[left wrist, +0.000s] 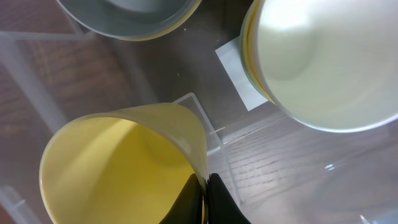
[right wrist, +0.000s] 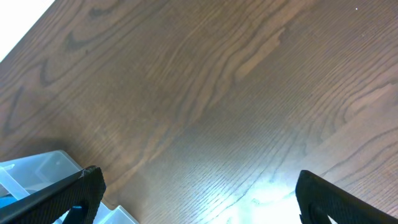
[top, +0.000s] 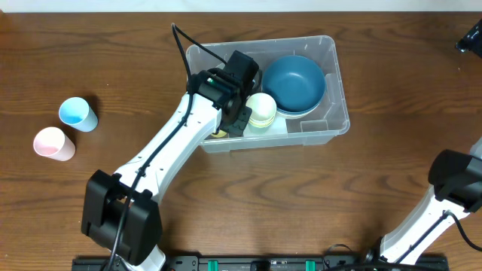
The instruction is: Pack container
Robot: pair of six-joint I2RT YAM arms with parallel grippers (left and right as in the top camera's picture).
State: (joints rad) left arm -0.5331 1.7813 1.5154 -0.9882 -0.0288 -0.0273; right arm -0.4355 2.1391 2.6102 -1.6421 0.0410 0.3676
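Clear plastic, the container (top: 337,129) sat on the wooden table (top: 301,203), toward the far edge. A blue bowl (top: 294,81) filled its right part, and a pale cream bowl (top: 262,108) stood just beside it on the near left.

The left arm was stretched over the container's left part. The left gripper (left wrist: 205,190) was down inside, pinched narrow on the wall of a yellow cup (left wrist: 118,168), one finger inside the rim and one outside. The cup's mouth faced up toward the wrist. I could not tell whether it touched the floor of the bin. A white label (left wrist: 239,78) lay on the container's base between the cup and the cream bowl.

Well off to the left, outside the container, a blue cup (top: 77,114) and a pink cup (top: 54,143) stood upright just beside each other.

The right gripper (right wrist: 199,199) hung spread wide and empty over bare wood on the right side.
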